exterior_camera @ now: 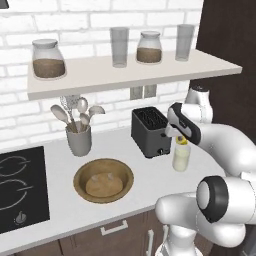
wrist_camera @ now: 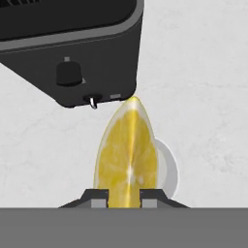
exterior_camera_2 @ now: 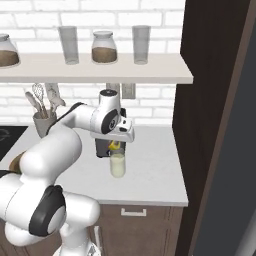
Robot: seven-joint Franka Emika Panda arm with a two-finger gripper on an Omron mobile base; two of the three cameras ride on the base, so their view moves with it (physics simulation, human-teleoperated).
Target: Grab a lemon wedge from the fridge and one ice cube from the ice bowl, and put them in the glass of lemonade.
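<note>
One lemon wedge (wrist_camera: 127, 155), light, soft and slippery, sits pinched at its thick end in the gripper (wrist_camera: 124, 194) above the glass of lemonade (exterior_camera_2: 117, 165) near the counter's (exterior_camera_2: 155, 170) right end.

A kitchen: hob (exterior_camera: 20, 187) at lower left, toaster (exterior_camera: 148, 131) and utensil cup (exterior_camera: 79, 140) at centre on the bench (exterior_camera: 150, 180), jars (exterior_camera: 48, 59) on the shelf (exterior_camera: 125, 75) above, brick wall (exterior_camera: 75, 15) behind.

Black toaster (exterior_camera: 148, 131) beside utensil cup (exterior_camera: 79, 140)
</note>
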